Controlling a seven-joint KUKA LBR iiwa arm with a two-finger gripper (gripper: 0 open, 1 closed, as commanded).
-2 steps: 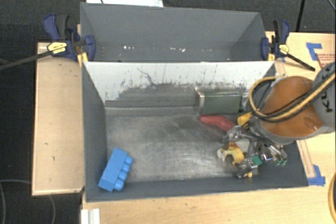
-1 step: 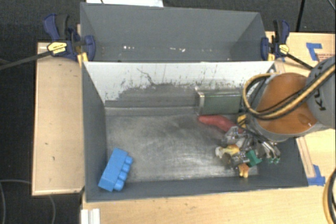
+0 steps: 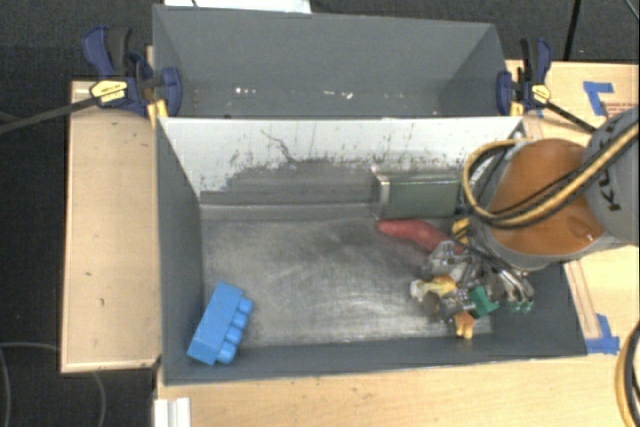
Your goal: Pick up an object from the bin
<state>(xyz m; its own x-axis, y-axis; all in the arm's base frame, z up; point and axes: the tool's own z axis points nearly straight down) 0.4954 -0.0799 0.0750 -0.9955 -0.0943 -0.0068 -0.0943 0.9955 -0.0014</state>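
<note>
Gripper is hovering low in the bin, lower right of frame, beside a red piece. Can't tell its opening. Next: confirm grasp, lift.

On the bin floor, a toy brick lies alone at 8 o'clock, near the front-left corner. A flat box rests against the back wall at 1 o'clock, with a sausage-shaped piece just before it. At 4 o'clock a heap of small parts lies under the tool.
</note>
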